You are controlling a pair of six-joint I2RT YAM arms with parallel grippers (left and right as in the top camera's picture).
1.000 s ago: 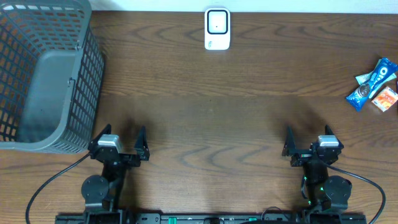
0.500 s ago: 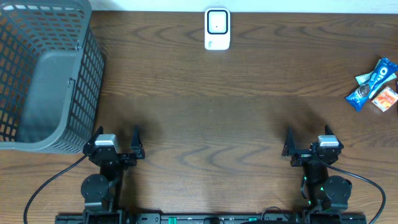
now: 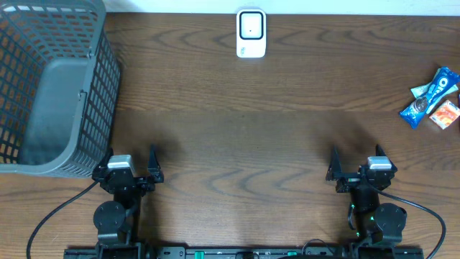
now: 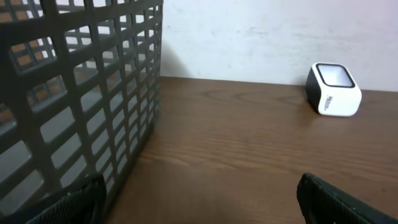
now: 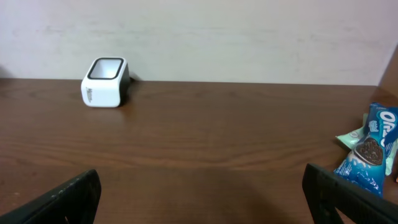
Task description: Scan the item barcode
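Note:
The items are snack packets at the table's right edge: blue cookie packets (image 3: pixel 430 94) (image 5: pixel 368 155) and a small orange packet (image 3: pixel 445 114). The white barcode scanner (image 3: pixel 251 33) (image 4: pixel 334 90) (image 5: pixel 104 82) stands at the far edge, in the middle. My left gripper (image 3: pixel 131 161) (image 4: pixel 199 200) is open near the front left, beside the basket, with nothing between its fingers. My right gripper (image 3: pixel 356 162) (image 5: pixel 199 196) is open near the front right, well short of the packets, and holds nothing.
A tall grey mesh basket (image 3: pixel 54 86) (image 4: pixel 74 99) fills the back left corner, right next to my left gripper. A white wall runs behind the far table edge. Bare brown tabletop (image 3: pixel 244 137) lies between the grippers and the scanner.
My left gripper has swung slightly to the left, closer to the basket. The right arm, the scanner and the packets have not moved.

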